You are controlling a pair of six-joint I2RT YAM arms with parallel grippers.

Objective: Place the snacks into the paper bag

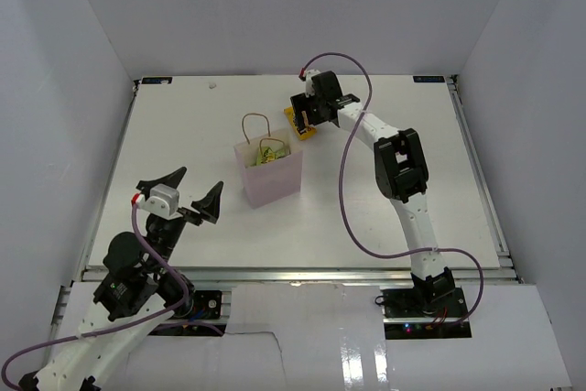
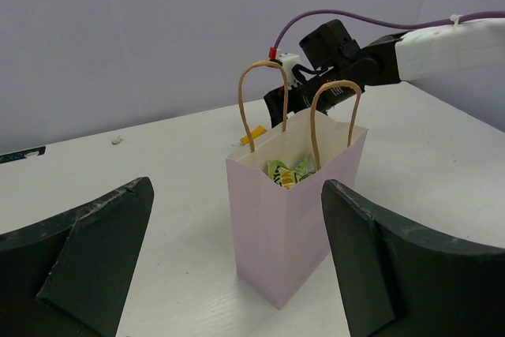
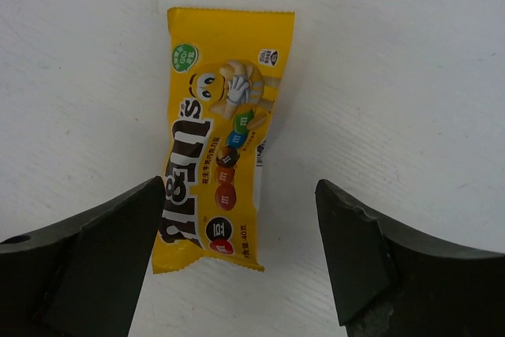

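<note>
Right wrist: yellow packet lies lengthwise straight ahead; right pincer gapes wide, empty.

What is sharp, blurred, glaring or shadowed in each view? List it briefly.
Top external: even, diffuse light, with glare only on the glossy white panel by the arm bases. Left wrist: the paper bag is crisp, while the left gripper is dark and slightly soft in the foreground. Right wrist: the print on the yellow packet is sharp, with no glare.
</note>
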